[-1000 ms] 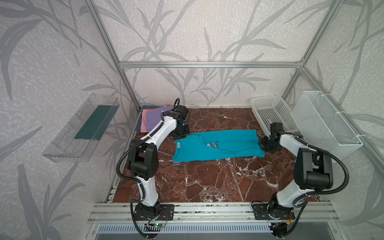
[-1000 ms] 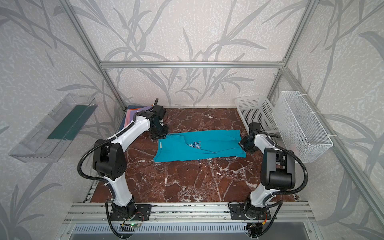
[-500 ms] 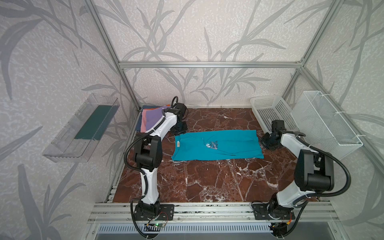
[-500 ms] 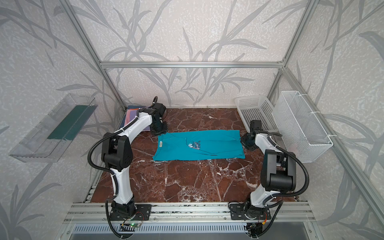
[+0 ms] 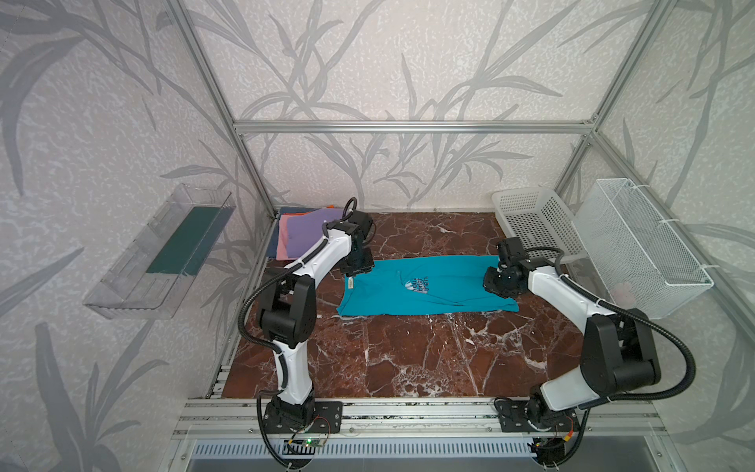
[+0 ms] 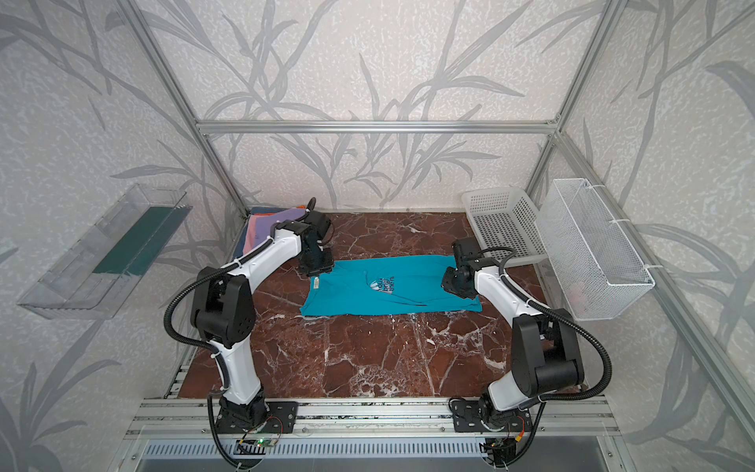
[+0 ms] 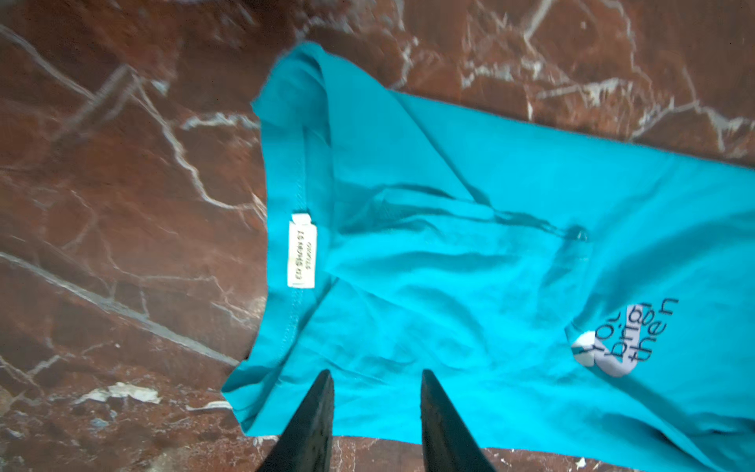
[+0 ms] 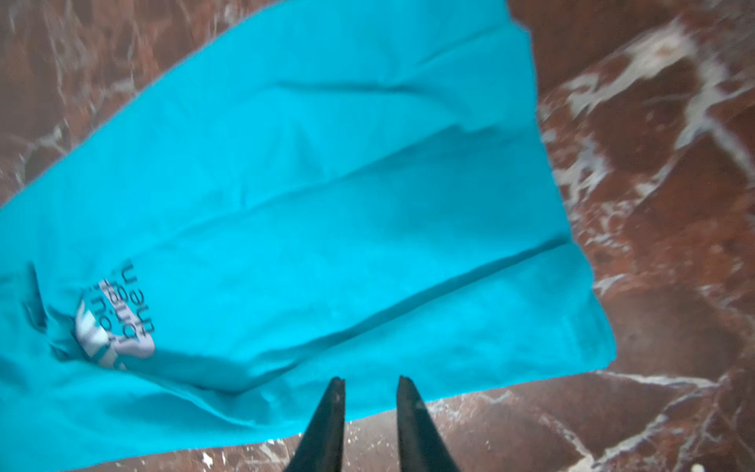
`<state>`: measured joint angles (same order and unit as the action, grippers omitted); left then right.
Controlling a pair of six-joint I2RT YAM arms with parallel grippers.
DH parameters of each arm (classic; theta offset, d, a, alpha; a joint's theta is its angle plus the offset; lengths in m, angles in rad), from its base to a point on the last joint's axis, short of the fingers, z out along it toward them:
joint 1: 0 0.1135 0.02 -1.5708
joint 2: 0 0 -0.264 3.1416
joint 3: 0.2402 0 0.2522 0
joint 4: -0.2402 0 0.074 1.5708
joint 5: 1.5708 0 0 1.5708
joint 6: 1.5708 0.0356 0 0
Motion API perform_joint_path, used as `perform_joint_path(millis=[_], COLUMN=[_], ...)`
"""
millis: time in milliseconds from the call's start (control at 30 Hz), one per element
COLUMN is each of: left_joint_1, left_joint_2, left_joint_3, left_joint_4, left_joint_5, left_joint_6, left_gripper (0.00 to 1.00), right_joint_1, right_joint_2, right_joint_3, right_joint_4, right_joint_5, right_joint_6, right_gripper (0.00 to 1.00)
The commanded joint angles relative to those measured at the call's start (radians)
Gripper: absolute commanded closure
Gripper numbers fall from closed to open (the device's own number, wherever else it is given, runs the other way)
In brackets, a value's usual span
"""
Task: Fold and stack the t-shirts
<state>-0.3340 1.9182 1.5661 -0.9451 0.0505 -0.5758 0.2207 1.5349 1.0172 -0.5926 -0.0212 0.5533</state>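
Teal tee [image 5: 425, 286]: lay flat on the marble table [image 5: 408, 359], near the folded stack [image 5: 304, 235] but not touching it; we judged it already narrowed to a long strip
Long axis: ran away from the stack; the collar end, with its white neck label [image 7: 301, 254], lay nearest the stack; the hem end lay farthest from it
Left gripper [image 7: 376, 374]: hung over the tee's corner closest to the stack; its jaws stood apart with only flat cloth showing under them; we saw nothing pinched
Right gripper [image 8: 367, 380]: hung over the end farthest from the stack, just inside the hem edge; its jaws stood a little apart as well; we saw no cloth between them
Nearer arm: the left arm was nearer the stack and the collar; the right arm was nearer the hem; we saw one gripper at each end of the strip
Coming move: we judged a fold across the long axis was due, most likely hem toward the stack-side end; the strip lay lengthwise between the two tools, so either end could be carried over
Risk: we thought a one-layer pinch might let the tucked layers slide open
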Motion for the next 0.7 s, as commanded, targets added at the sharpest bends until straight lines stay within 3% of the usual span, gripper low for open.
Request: perform_joint_path(millis=[0, 267, 667], left_joint_1=[-0.026, -0.030, -0.030], left_joint_2=[-0.032, -0.039, -0.022], left_joint_3=[-0.073, -0.179, -0.190], left_joint_4=[0.016, 0.060, 0.066], left_joint_5=[0.020, 0.036, 0.041], left_joint_6=[-0.005, -0.018, -0.015], left_gripper=[0.62, 0.61, 0.61], right_joint_1=[0.067, 0.263, 0.278], right_joint_2=[0.018, 0.166, 0.273], right_joint_3=[0.000, 0.150, 0.180], right_joint_4=[-0.048, -0.177, -0.158], right_joint_5=[0.019, 0.207, 0.192], right_joint_6=[-0.082, -0.315, -0.372], right_gripper=[0.66, 0.62, 0.60])
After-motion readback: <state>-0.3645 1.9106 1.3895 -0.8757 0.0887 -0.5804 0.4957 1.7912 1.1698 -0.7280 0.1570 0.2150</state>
